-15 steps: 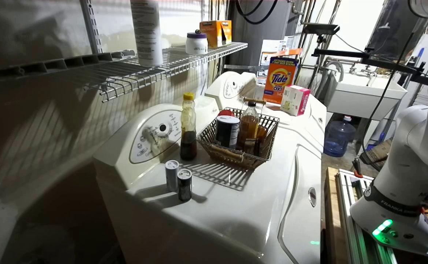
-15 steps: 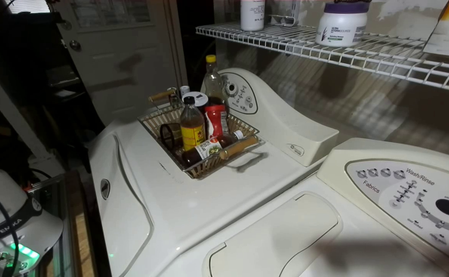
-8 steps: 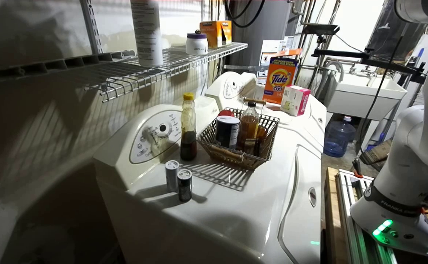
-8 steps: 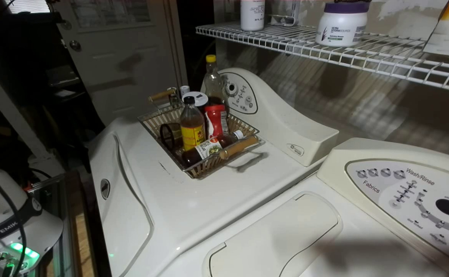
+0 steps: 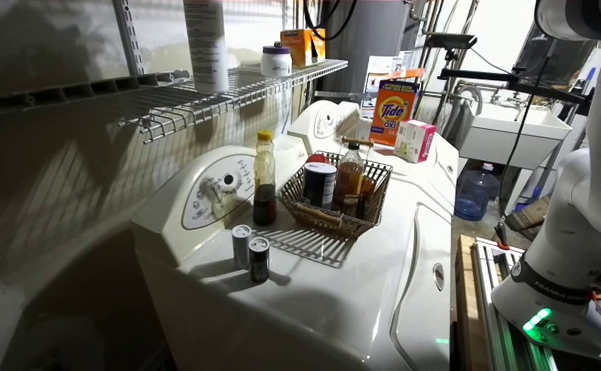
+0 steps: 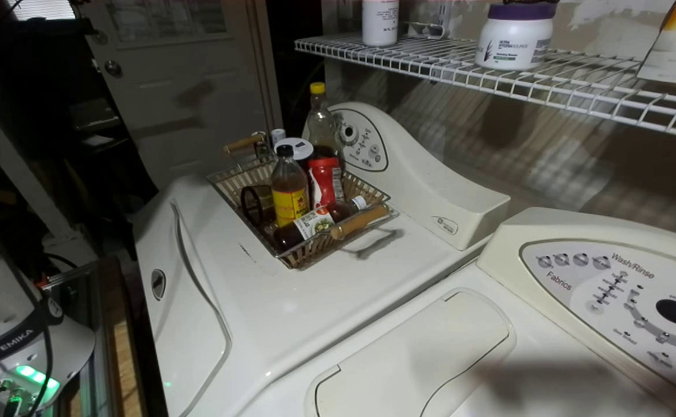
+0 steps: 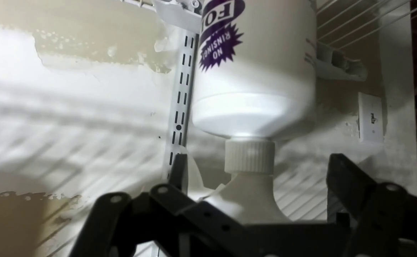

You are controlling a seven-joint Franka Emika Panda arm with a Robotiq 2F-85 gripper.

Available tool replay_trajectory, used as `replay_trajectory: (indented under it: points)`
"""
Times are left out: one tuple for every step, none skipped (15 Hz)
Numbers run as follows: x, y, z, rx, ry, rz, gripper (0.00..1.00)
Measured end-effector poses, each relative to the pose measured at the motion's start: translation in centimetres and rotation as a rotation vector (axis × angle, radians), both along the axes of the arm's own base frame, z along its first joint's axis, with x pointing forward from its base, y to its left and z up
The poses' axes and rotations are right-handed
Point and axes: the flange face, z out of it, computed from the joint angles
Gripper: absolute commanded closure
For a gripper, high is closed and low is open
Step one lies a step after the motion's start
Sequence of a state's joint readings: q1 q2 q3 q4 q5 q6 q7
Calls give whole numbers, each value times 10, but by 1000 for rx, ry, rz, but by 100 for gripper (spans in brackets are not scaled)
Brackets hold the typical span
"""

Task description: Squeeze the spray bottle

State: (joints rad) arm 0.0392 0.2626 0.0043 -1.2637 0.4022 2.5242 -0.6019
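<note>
The spray bottle is a tall white bottle (image 5: 207, 49) standing upright on the wire shelf; it also shows in an exterior view (image 6: 380, 24), its top cut off by the frame in both. In the wrist view, which stands upside down, I see its body with a purple label (image 7: 254, 78), its ribbed collar (image 7: 249, 156) and part of its sprayer head and trigger (image 7: 194, 175). My gripper (image 7: 259, 167) is open, with one finger on each side of the sprayer head and visible gaps. The trigger is partly hidden behind one finger. The gripper is outside both exterior views.
The wire shelf (image 5: 249, 87) also holds a white jar with purple lid (image 5: 276, 61) and an orange box (image 5: 303, 47). A shelf bracket rail (image 7: 181, 92) runs up the wall behind the bottle. Below, a basket (image 5: 331, 219) of bottles stands on the white machine (image 5: 326, 304).
In an exterior view, the upper arm at the right edge has shifted left and slightly down, and its hanging cable has swung left. The bottle has not visibly moved.
</note>
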Motion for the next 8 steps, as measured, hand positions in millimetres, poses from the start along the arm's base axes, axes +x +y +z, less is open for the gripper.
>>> replay_trajectory:
  points:
    - [2,0,0,6,0,-4,0]
    - [4,-1,-1,12,1,-8,0]
    - [6,-1,-2,18,2,-12,0]
    - [8,-1,-3,23,2,-16,0]
    - [10,-2,-3,27,3,-19,0]
    - [11,-2,-4,32,3,-22,0]
    - [13,-3,-5,37,5,-26,0]
    - [15,-3,-5,41,5,-29,0]
